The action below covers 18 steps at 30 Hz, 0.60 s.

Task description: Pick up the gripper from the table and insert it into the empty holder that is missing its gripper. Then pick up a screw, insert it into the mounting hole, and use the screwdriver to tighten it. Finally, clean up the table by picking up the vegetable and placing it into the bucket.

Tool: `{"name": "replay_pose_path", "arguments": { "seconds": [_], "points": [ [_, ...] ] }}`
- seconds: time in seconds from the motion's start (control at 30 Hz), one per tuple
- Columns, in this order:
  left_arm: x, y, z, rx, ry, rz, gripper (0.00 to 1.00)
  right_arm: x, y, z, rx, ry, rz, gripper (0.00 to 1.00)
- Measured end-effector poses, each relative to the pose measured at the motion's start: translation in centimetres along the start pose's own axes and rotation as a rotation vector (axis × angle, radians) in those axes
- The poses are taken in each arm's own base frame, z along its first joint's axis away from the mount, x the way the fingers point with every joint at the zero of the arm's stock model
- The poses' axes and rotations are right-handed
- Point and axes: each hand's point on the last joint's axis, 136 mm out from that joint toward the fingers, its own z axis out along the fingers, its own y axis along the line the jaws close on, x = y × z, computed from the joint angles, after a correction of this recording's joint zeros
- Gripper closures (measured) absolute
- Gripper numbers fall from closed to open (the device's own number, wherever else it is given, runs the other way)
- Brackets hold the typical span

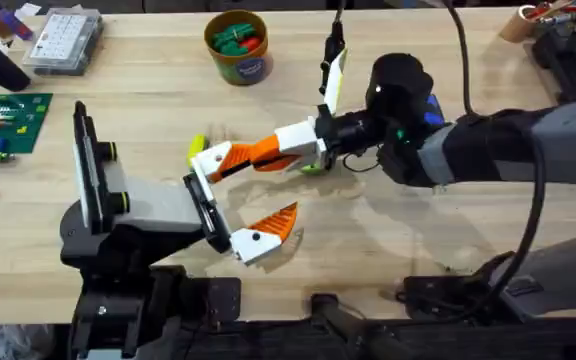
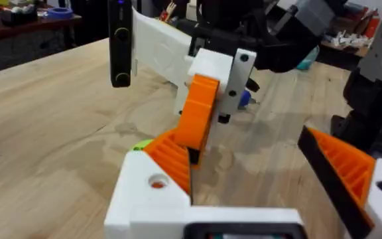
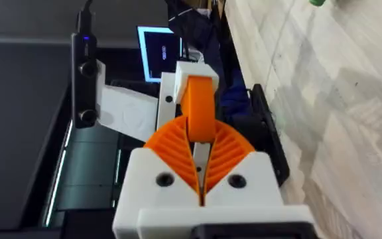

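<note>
Right gripper point(image 1: 255, 152): jaws pressed together, pinching the orange ribbed part of the gripper point(image 1: 211, 160). In the right wrist view the orange wedge point(image 3: 197, 99) stands straight out from between the jaws, its white base at the far end.

The gripper's white base lies against the far-side end of the holder point(image 1: 206, 212), the black-and-white mount on the bulky grey arm. In the left wrist view the base point(image 2: 148, 192) shows a round hole on top, with the ribbed orange face just beyond it. Cannot tell whether it is fully seated.

Left gripper point(image 1: 263, 185): jaws spread wide. One side is the held gripper. The other is the dotted finger point(image 1: 258, 238), orange and white, well apart from it and angled out over the counter point(image 1: 418, 240).

A small yellow-green piece point(image 1: 196, 148) lies on the counter just beside the gripper's white base, on the side away from the right jaws.

The bucket point(image 1: 238, 45), with green and red pieces inside, stands well beyond both sets of jaws at the counter's far edge. A clear parts box point(image 1: 63, 40) sits at the far left corner.
</note>
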Motion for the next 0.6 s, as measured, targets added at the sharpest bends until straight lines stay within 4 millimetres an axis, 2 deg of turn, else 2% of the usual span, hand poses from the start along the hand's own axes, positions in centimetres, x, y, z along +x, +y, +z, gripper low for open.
{"name": "replay_pose_path", "arguments": {
  "seconds": [0.6],
  "points": [
    [0.02,-0.17,0.00,0.010,0.001,-0.002,0.014,0.20,-0.09,-0.15,-0.006,-0.023,-0.011,0.995]
  ]
}}
